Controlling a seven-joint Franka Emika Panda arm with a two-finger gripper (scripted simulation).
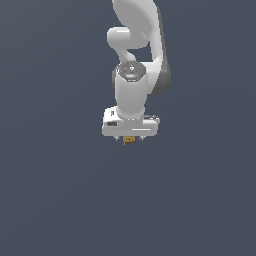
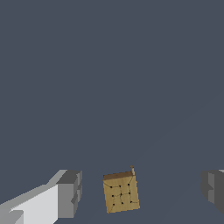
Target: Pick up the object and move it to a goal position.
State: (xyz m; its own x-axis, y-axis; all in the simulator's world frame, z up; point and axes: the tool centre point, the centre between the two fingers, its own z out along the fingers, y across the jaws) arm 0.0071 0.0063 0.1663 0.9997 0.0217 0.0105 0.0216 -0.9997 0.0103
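My pincer [image 2: 140, 194] stands wide. The tan object [image 2: 121, 192] sits between my fingers [image 2: 69, 194], touching neither.

Arm [image 1: 134, 55]: glossy white rounded links with dark grey joint bands, a grey octagonal flange cap with small dots, a boxy white gripper [image 1: 130, 139] body with small dark markings, and grey blocky fingers [image 2: 70, 194].
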